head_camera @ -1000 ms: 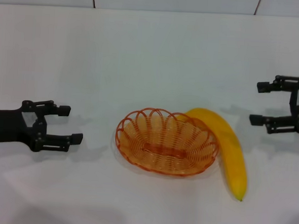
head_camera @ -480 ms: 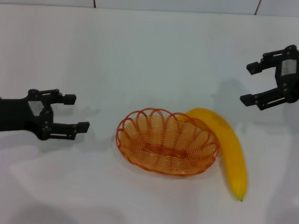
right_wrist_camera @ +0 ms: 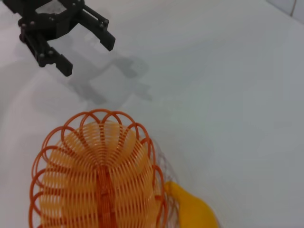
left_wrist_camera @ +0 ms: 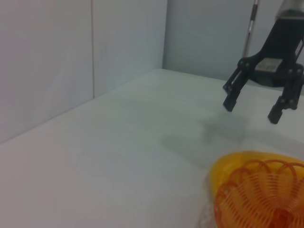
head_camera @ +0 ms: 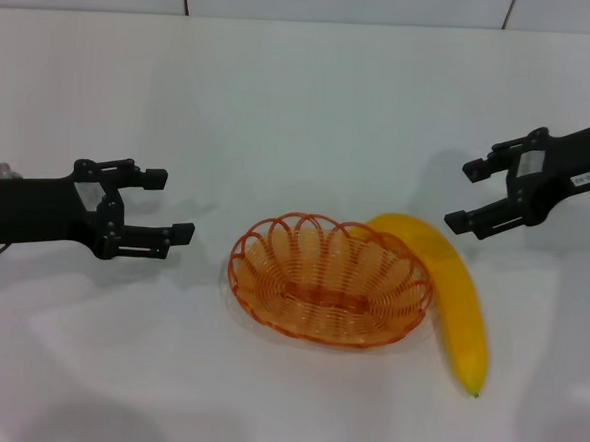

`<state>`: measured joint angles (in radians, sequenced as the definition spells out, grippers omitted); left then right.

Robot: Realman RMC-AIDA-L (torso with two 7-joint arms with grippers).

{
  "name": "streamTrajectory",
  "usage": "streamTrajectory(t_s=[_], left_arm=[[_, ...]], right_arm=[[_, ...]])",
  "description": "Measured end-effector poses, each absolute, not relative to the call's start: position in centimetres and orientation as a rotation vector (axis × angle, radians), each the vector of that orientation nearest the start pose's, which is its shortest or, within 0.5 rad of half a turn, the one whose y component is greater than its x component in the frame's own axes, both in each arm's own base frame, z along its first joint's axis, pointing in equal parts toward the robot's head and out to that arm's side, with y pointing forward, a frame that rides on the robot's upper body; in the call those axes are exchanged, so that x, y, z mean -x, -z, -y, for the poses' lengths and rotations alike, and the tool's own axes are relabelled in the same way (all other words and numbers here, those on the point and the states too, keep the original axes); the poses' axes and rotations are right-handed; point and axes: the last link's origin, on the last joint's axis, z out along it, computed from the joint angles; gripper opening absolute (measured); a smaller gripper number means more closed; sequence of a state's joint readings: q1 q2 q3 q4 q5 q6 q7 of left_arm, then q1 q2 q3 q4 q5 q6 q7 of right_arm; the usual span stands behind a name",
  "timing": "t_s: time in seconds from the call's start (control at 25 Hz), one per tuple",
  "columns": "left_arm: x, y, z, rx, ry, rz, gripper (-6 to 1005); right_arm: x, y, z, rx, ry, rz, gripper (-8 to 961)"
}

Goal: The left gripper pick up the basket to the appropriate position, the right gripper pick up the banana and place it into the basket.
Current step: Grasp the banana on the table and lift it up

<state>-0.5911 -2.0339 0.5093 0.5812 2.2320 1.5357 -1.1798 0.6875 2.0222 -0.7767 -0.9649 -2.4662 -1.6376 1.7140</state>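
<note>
I see the basket (head_camera: 329,279), a shallow oval of looped orange-red wire with a scalloped rim, sitting on the white table (head_camera: 302,101). The banana (head_camera: 449,291), smooth, curved and yellow, lies against the basket's right rim, not inside it. My left gripper (head_camera: 168,205) hovers just left of the basket, jaws apart, presumably lined up for the rim. My right gripper (head_camera: 461,195) hangs above the banana's far end, jaws spread, likely for a descent

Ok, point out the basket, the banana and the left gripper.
basket (head_camera: 270,302): head view, on its near-left woven wall.
banana (head_camera: 465,312): head view, on the middle of its yellow body.
left gripper (head_camera: 171,205): head view, midway between its open fingers.
</note>
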Motion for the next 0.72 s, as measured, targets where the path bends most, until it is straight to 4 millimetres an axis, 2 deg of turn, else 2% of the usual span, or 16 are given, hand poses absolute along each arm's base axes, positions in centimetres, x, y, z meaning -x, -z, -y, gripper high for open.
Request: streamTrajectory(t_s=[0.2, 0.72], left_arm=[[28.7, -0.6, -33.6, 2.761, 0.485, 0.413, 876], [29.0, 0.3, -32.9, 2.797, 0.477, 0.382, 876]], right_arm=[[-24.8, -3.6, -37.3, 2.846, 0.068, -0.630, 813], [-25.7, -1.6, -37.2, 2.854, 0.111, -0.667, 812]])
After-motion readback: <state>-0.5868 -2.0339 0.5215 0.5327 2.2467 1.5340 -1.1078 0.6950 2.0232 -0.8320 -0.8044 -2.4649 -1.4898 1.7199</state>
